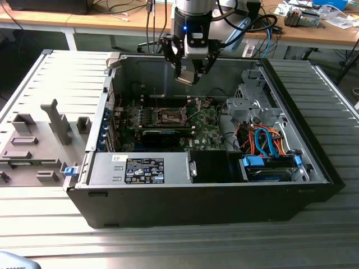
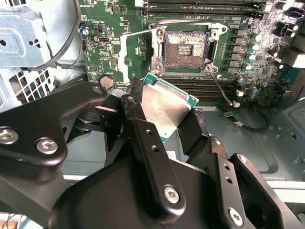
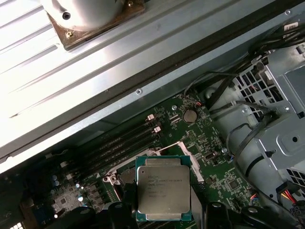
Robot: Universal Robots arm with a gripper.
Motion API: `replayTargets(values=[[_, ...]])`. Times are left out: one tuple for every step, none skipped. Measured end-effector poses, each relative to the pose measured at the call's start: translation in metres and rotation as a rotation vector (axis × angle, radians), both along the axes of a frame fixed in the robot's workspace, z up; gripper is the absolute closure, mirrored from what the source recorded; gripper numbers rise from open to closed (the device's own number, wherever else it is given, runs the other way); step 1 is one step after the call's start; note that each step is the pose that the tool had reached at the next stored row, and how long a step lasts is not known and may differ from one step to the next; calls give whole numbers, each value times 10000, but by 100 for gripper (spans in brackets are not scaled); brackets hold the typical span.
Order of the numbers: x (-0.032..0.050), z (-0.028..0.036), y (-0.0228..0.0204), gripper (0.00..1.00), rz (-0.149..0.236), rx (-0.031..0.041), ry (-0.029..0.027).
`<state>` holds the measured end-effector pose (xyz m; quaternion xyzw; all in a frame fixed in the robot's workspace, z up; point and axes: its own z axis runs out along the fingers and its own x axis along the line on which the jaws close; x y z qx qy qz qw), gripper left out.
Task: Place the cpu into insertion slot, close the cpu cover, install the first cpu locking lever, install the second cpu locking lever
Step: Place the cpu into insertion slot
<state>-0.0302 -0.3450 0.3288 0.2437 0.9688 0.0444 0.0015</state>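
My hand (image 1: pixel 187 77) is clenched on the cpu (image 2: pixel 167 106), holding it above the motherboard (image 2: pixel 119 28). In the exterior view, the insertion slot (image 1: pixel 171 116) lies at 7 o'clock from the hand, its contacts exposed, clear of the cpu.

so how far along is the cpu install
Nothing looks finished yet. In hand: the hand grips the cpu above the motherboard. The insertion slot is open and empty, its contacts bare, with a lever rod sticking out beside it. Left: seating the chip, closing up and locking both levers.
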Motion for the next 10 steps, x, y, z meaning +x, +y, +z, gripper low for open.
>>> replayTargets(values=[[0,0,0,46,-9,0,0],[0,0,0,46,-19,0,0],[0,-1,0,46,-29,0,0],[0,-1,0,46,-42,0,0],[0,-1,0,46,-50,1,0],[0,-1,0,46,-63,0,0],[0,-2,0,46,-73,0,-1],[0,-2,0,46,-86,0,0],[0,-2,0,46,-102,0,0],[0,-2,0,46,-121,0,0]])
